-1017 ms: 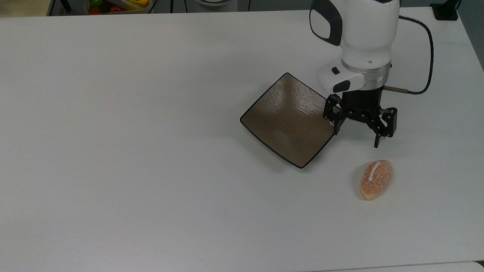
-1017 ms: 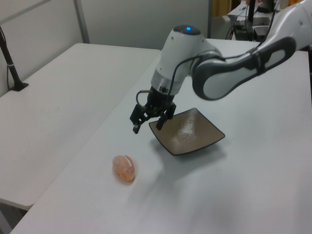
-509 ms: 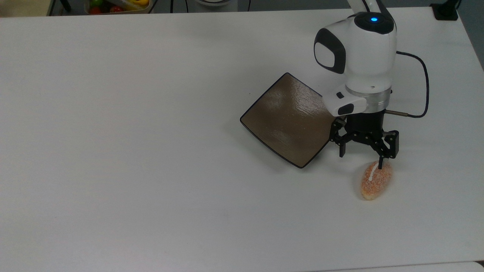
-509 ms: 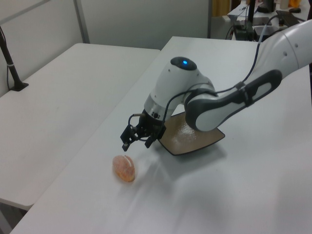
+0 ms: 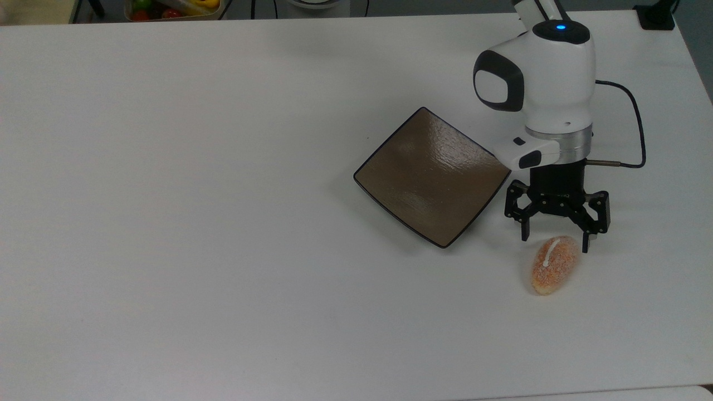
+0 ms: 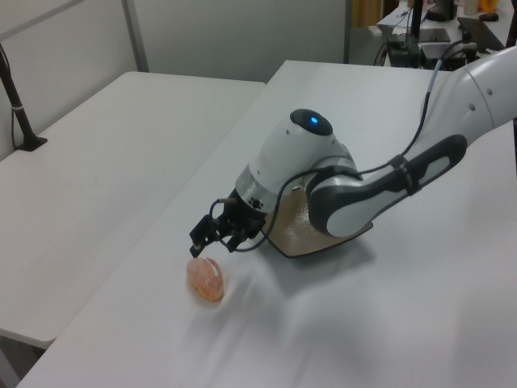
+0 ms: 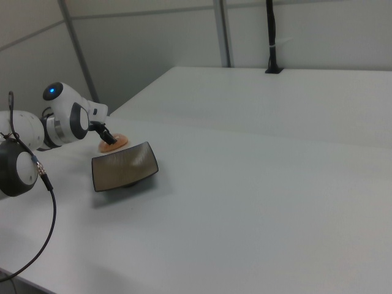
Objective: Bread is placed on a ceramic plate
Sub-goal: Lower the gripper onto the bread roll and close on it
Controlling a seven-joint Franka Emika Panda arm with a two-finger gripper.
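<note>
**Open tool poised at the bread, plate bare beside it**

The black two-fingered tool (image 5: 556,244) hangs with its fingers (image 5: 525,233) spread wide apart, gripping nothing, their tips flanking the upper end of the bread (image 5: 553,264) as the top view shows it. In the left view the tool (image 6: 212,246) sits low, just above the far end of the roll (image 6: 207,280); whether a fingertip touches the crust cannot be told. The bread, an orange-tan oval with a thin white stripe, lies on the white worktop (image 5: 195,223), off the plate. The square brown ceramic plate (image 5: 431,175) rests near it, toward the top view's left of the tool, one corner pointing at the white arm (image 5: 543,83), whose wrist light glows blue. In the right view the plate (image 7: 124,166) stands in front of the bread (image 7: 114,144), with the arm (image 7: 67,122) at the right view's left. A container of coloured items (image 5: 172,9) sits beyond the worktop's far edge.
</note>
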